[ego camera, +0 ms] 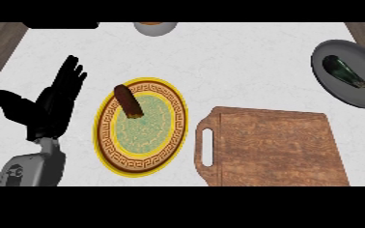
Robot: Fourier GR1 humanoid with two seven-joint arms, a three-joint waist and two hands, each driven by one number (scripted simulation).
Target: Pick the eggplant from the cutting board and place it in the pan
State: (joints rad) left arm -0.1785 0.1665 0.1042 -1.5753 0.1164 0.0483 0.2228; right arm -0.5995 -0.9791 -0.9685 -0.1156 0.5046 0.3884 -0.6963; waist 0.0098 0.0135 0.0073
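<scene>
Just right of the left hand (pixel 61 101), apart from it, a round plate (pixel 153 135) lies on the white worktop (pixel 235 63). It has a yellow rim, a brown band with a key pattern and a pale green middle. A short brown piece (pixel 129 101) (what food it is cannot be told) lies on the plate's far part, level with the hand. Well beyond the hand and to its right, a pale bowl (pixel 155 27) is cut by the view's top. Straight beyond the hand sits a dark shape (pixel 61 24).
</scene>
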